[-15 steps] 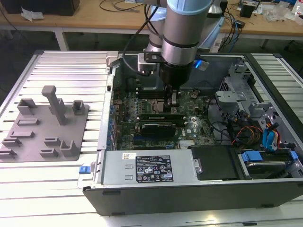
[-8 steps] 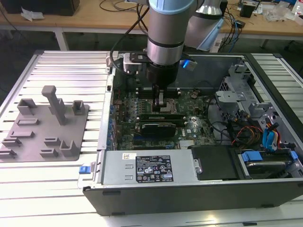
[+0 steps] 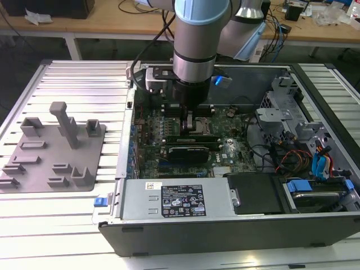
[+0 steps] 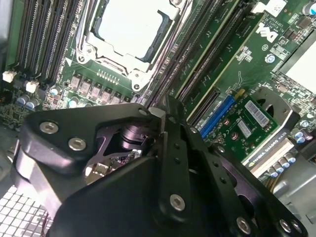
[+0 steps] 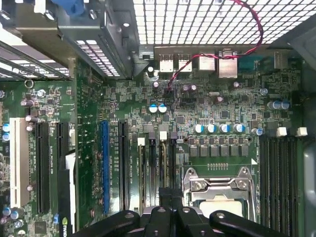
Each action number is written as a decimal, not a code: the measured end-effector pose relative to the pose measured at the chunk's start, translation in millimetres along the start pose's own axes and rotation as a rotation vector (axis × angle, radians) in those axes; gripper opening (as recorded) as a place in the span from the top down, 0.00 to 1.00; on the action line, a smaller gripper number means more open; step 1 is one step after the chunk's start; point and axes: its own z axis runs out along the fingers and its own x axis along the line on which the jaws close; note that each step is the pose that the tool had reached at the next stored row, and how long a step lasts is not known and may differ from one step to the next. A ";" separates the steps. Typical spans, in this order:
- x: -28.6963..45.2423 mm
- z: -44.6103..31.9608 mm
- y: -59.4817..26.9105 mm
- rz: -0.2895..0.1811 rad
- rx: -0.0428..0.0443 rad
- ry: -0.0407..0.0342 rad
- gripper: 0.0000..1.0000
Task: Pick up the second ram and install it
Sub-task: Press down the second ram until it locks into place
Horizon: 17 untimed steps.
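The ram (image 3: 188, 139) is lying along the black slots just beside the CPU socket (image 3: 201, 126), on the side facing the black card (image 3: 191, 151), and it is showing as a slim green strip. I cannot tell whether it is fully seated.

The claw (image 3: 188, 119) is hanging straight down over the slots at the socket's edge, directly above the ram. In the second wrist view the claw (image 4: 160, 114) is showing its two black fingers drawn together, with hardly any gap at the tips. Whether they are pinching the ram or only touching it cannot be told. In the first wrist view the claw (image 5: 168, 197) is sitting over the slots next to the socket (image 5: 219, 195).

Nearer the camera than the socket, a white printed sticker (image 3: 183, 203) is lying on the grey power supply (image 3: 135, 203). Another small printed sticker (image 4: 256, 114) is sitting on the green card past the slots.

Well to the exterior view's left of the socket, a grey tray (image 3: 34, 174) is resting on the table (image 3: 79, 79).
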 end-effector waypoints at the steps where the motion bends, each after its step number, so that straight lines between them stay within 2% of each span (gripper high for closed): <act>1: 0.1 1.5 0.9 0.000 -0.0001 0.0001 0.92; 6: 0.2 6.9 1.1 0.000 -0.0005 0.0009 0.92; 12: 0.2 9.3 1.0 0.000 -0.0001 0.0002 0.92; 14: -0.2 5.0 0.8 0.000 0.0015 -0.0022 0.92; 15: 0.0 -1.2 1.1 0.000 -0.0001 0.0001 0.92; 17: -0.1 -10.0 1.3 0.000 0.0000 -0.0001 0.92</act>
